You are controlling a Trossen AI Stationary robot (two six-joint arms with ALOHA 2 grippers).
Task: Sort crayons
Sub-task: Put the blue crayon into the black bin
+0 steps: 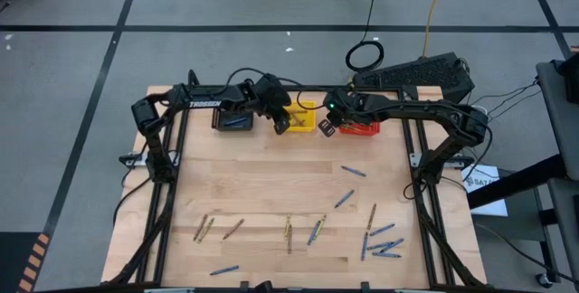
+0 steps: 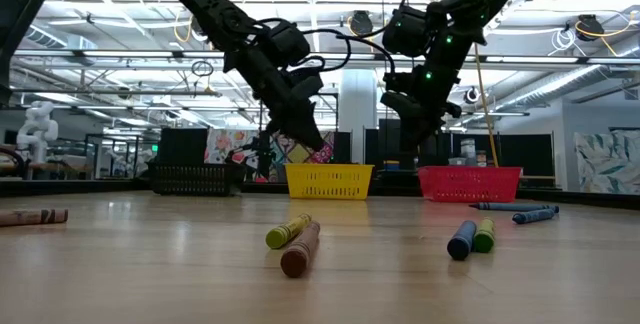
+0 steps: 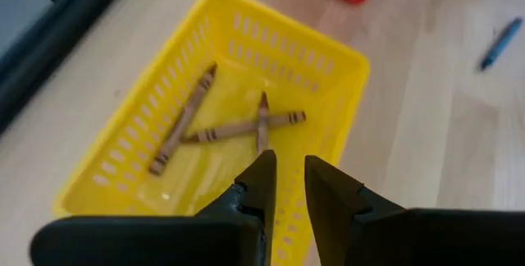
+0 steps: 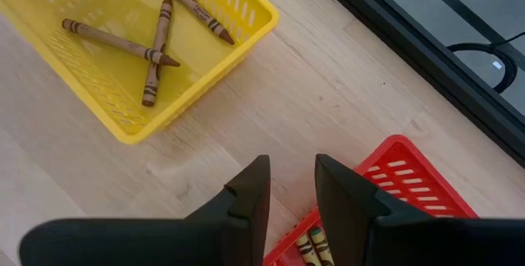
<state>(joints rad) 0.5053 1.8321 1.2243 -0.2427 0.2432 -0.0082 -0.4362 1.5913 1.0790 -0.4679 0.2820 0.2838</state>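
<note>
My left gripper (image 3: 289, 176) hovers open and empty above the near rim of the yellow basket (image 3: 344, 65), in which three tan-brown crayons (image 3: 246, 126) lie crossed on the floor. My right gripper (image 4: 293, 185) is open too. It hangs over bare table between the yellow basket (image 4: 246, 20) and the red basket (image 4: 410, 176), which holds olive-yellow crayons (image 4: 312, 245). In the high view both grippers (image 1: 280, 123) (image 1: 327, 127) are at the table's far edge. Several blue, olive and brown crayons (image 1: 315, 231) lie loose on the near half of the table.
A black basket (image 1: 233, 119) stands left of the yellow one at the far edge. Loose crayons are scattered from the near left (image 1: 204, 230) to the near right (image 1: 384, 246). One blue crayon (image 1: 353, 172) lies nearer the baskets. Bare wood lies between baskets and crayons.
</note>
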